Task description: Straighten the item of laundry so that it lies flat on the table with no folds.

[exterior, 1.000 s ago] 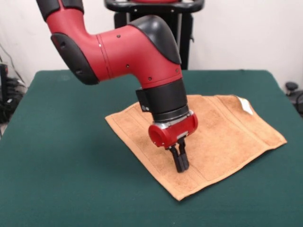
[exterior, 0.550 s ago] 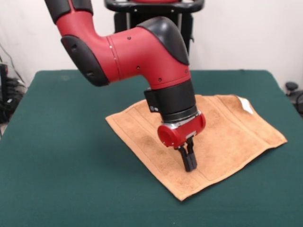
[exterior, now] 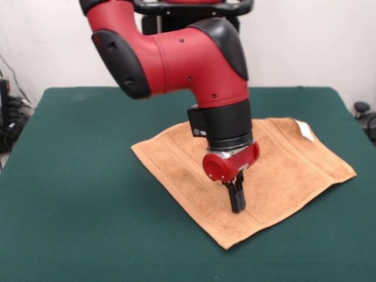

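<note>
From the front I've got the gripper (exterior: 236,205) pinched narrow, holding nothing, tips over the terry towel (exterior: 282,170) toward its 6 o'clock corner; I'd press lightly and drag slowly outward so the nap doesn't bunch. The tan-orange towel lies nearly flat at 3 o'clock on the green felt table (exterior: 70,194), white tag (exterior: 304,130) at its 1 o'clock corner.
</note>
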Robot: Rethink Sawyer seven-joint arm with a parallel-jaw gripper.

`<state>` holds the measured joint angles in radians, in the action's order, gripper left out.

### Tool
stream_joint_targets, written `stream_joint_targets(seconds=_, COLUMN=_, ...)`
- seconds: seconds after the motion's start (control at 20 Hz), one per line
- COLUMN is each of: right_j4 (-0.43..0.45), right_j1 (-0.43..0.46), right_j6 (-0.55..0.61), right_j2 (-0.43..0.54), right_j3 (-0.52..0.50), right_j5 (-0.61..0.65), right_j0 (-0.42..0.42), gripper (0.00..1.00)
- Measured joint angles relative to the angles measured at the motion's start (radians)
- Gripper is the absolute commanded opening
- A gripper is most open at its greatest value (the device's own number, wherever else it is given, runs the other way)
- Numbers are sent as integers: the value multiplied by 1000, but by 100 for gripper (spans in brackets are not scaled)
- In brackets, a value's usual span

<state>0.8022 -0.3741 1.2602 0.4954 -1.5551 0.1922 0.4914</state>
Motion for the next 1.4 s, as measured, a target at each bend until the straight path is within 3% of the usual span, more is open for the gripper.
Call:
stream_joint_targets(seconds=0.6, right_j4=-2, right_j1=-29, right_j6=0, right_j2=-109, right_j3=23, right_j5=0, right_j0=-103, gripper=0)
stream_joint_targets(seconds=1.05, right_j4=-2, right_j1=-30, right_j6=0, right_j2=-307, right_j3=97, right_j5=-5, right_j0=-302, gripper=0)
stream_joint_targets(seconds=1.4, right_j4=-3, right_j1=-15, right_j6=0, right_j2=-409, right_j3=130, right_j5=-12, right_j0=-392, gripper=0)
